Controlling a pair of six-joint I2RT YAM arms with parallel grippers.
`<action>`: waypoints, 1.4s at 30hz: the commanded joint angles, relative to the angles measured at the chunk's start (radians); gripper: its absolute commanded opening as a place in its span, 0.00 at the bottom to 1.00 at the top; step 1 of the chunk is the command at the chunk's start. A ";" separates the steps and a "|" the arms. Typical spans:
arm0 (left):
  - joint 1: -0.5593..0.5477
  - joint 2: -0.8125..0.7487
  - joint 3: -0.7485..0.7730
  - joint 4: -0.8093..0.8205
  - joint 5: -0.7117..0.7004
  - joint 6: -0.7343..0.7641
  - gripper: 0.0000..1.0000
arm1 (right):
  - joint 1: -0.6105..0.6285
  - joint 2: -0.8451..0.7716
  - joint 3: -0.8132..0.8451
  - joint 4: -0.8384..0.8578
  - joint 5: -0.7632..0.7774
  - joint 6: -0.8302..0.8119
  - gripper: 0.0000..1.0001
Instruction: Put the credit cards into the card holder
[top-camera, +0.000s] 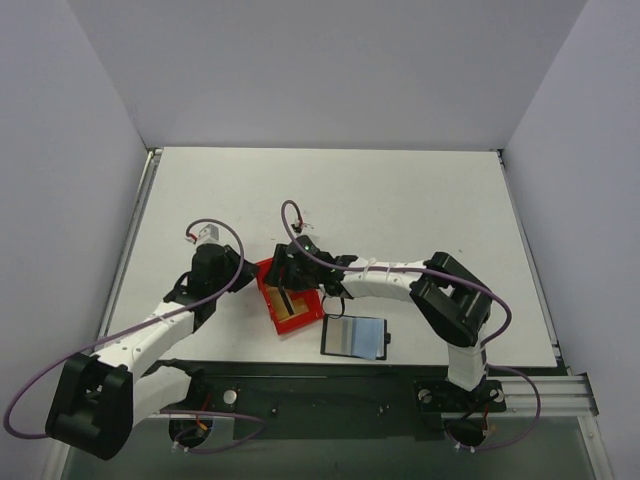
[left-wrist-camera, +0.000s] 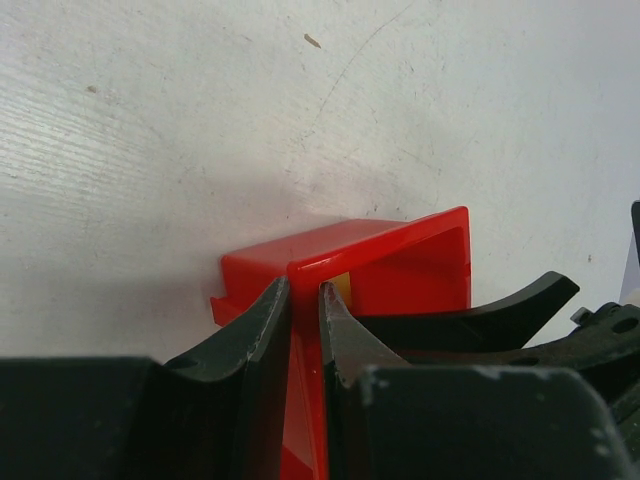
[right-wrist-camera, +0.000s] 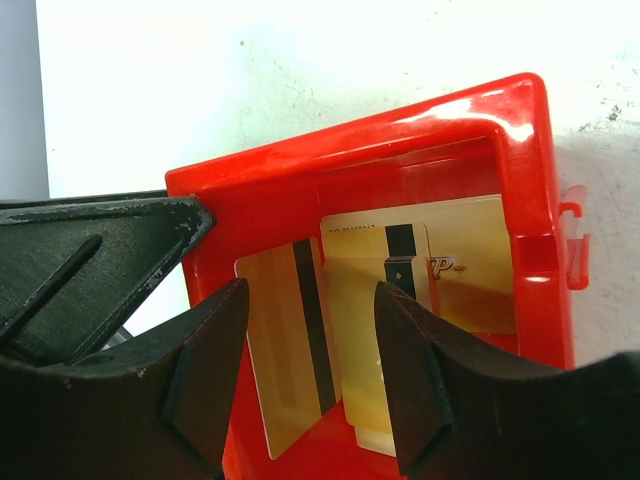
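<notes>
Black fingers (right-wrist-camera: 205, 380) hide some gold cards (right-wrist-camera: 280, 340); right gripper (right-wrist-camera: 312, 290) open over them, left gripper (left-wrist-camera: 305, 290) pinching the red bin (left-wrist-camera: 400, 260).

Cards (right-wrist-camera: 340, 340) in bin (top-camera: 270, 305); card holder (top-camera: 354, 337) just R of bin, slightly nearer, corners maybe touching

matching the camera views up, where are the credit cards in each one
top external: credit cards inside the red bin, just below the frame's centre
left wrist: only a yellow sliver behind the bin's wall
right wrist: centre frame, overlapping on the bin floor
shared landmark: the red bin
</notes>
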 joint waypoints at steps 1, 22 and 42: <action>-0.012 0.019 0.097 -0.045 0.026 0.071 0.00 | -0.002 0.034 -0.029 0.003 -0.059 0.032 0.50; -0.041 0.076 0.160 -0.102 0.026 0.079 0.00 | 0.019 0.001 0.018 -0.197 0.105 -0.051 0.41; -0.078 0.079 0.214 -0.168 -0.028 0.123 0.00 | 0.036 -0.074 -0.005 -0.229 0.313 -0.068 0.48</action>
